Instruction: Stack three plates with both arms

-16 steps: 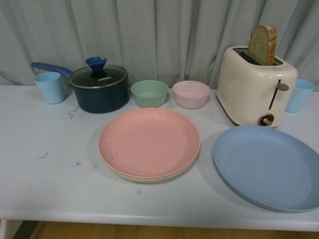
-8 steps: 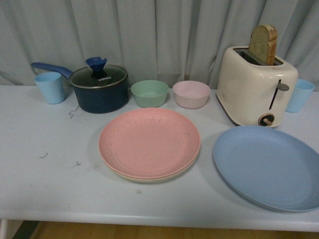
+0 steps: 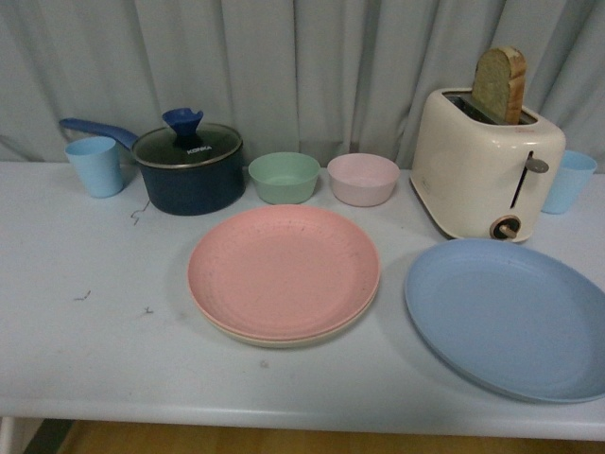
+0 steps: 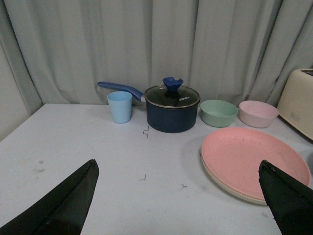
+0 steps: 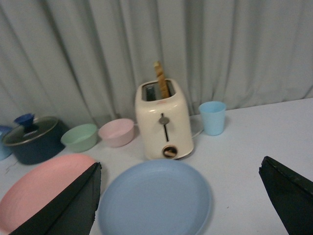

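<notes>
A: What's where?
B: The matte pink plate [image 3: 284, 270] sits on the cream plate [image 3: 284, 340], mid-worktop [image 3: 95, 331]; the round, shallow blue plate [image 3: 510, 317] lies alone to the right, near the glossy toaster [image 3: 477, 170].
A: Open or closed?
B: The left fingers [image 4: 58, 205] are spread wide; the right fingers [image 5: 63, 205] likewise.

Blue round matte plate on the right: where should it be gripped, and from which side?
Probably its raised rim at the near or right edge, approached from the robot's right. The blue round matte plate lies flat on the white table, so only the rim offers a hold; the cream toaster crowds its far edge, and the pink round plate sits to its left.
</notes>
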{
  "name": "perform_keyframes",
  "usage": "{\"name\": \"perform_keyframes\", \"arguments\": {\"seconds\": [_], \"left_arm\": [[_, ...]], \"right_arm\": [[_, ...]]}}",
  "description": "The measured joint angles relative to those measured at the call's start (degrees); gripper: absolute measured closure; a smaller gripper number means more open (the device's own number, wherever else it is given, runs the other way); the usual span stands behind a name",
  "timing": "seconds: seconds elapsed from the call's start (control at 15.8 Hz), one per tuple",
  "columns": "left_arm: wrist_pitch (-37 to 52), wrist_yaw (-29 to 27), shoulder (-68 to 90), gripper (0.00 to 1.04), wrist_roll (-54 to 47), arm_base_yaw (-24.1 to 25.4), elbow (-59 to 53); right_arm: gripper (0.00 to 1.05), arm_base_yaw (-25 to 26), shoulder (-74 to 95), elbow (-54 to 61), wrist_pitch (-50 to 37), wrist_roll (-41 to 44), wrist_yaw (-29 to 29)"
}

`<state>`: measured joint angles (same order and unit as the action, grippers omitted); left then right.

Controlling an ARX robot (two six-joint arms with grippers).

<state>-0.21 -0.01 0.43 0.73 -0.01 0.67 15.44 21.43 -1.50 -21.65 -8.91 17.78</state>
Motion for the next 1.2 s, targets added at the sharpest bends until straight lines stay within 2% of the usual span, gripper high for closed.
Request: {"name": "perform_keyframes", "arguments": {"seconds": [0.06, 0.13, 0.19, 0.25, 0.38, 0.57, 0.95, 1.2], "left_arm": [[0.0, 0.0, 0.0, 0.07, 0.02, 0.0, 0.0], [0.0, 0.0, 0.0, 0.07, 0.02, 0.0, 0.0], [0.0, 0.0, 0.0, 0.07, 0.02, 0.0, 0.0], [0.0, 0.0, 0.0, 0.07, 0.02, 0.0, 0.0], [0.0, 0.0, 0.0, 0.07, 0.02, 0.0, 0.0], [0.0, 0.0, 0.0, 0.07, 0.02, 0.0, 0.0], [0.0, 0.0, 0.0, 0.07, 0.02, 0.0, 0.0], [0.0, 0.02, 0.0, 0.07, 0.02, 0.0, 0.0]], "right_arm": [[0.06, 6.08, 27.47, -8.2, -21.92, -2.27, -2.14], [0.06, 7.8, 54.07, -24.22, -21.4, -4.94, -10.47], [0.06, 2.84, 73.44, -37.92, -9.79, -6.73, -14.23], [0.06, 0.63, 77.16, -41.86, -4.24, -7.67, -12.52], [0.06, -3.54, 84.35, -49.13, 5.86, -6.64, -16.15], [0.06, -5.53, 91.54, -55.39, 14.99, -1.77, -23.8], [0.06, -6.16, 95.21, -57.66, 19.52, 0.35, -24.98], [0.07, -8.31, 98.12, -57.61, 19.87, 2.84, -19.54]]}}
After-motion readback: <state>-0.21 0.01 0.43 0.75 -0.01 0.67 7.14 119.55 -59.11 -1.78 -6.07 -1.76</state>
